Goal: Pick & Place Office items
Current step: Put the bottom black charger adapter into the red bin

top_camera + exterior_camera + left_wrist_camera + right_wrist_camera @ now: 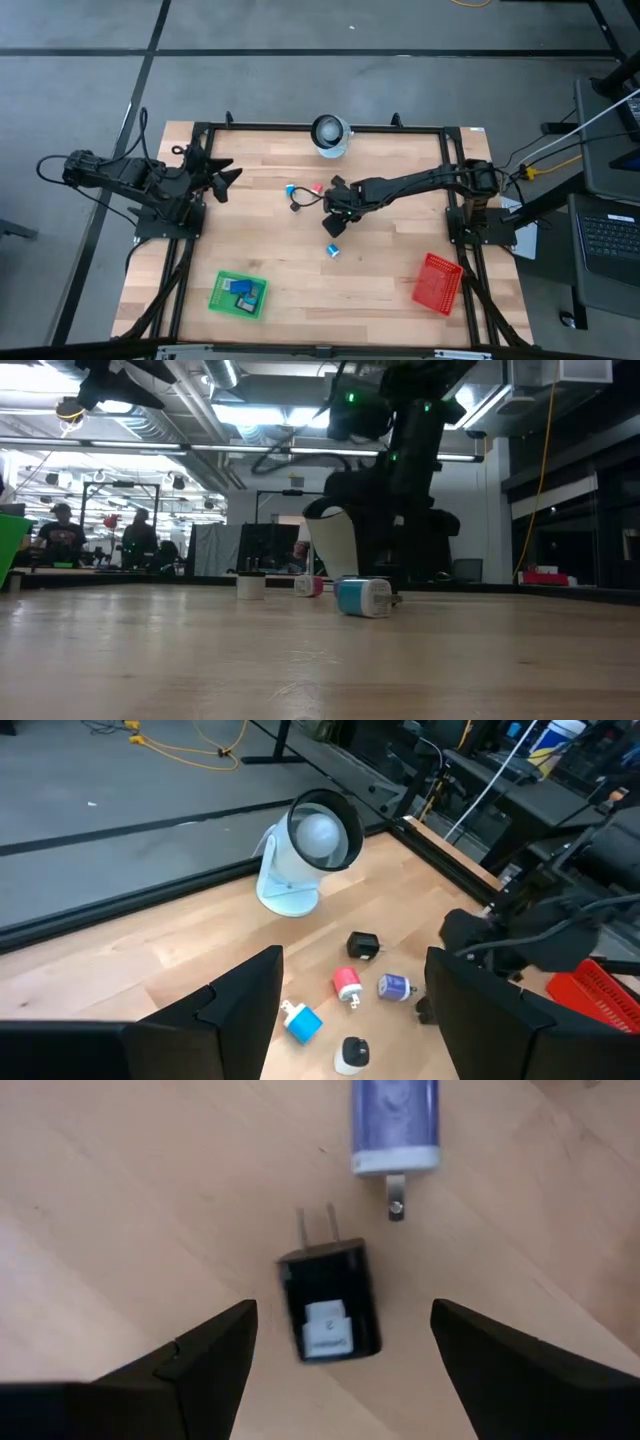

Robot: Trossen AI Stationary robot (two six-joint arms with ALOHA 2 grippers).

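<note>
Tabletop (380,270): pale wood planks inside a black frame; it carries everything listed here.
Red basket (437,283): mesh, at the corner on my right arm's side, well apart from the white ring-shaped object.
Green basket (238,294): mesh, at the opposite near corner, with blue items lying in it.
White ring-shaped object (330,134): stands at the far edge, mid-width; my landmark for the rest.
My right gripper (335,203): reached out to the tabletop's middle, a little nearer than the landmark; fingers spread wide, holding nothing, hovering over the black plug.
My left gripper (222,180): waits by its own base, well to the side of the landmark; fingers spread, empty.
Black plug (327,1302): flat on the wood between my right fingers, touching neither, prongs pointing toward the purple plug.
Purple plug (394,1125): just beyond the black one, apart from it.
Blue item (290,188), red item (316,188): near the landmark, beside my right gripper.
Blue-and-white item (331,250): alone, farther from the landmark than the gripper.
</note>
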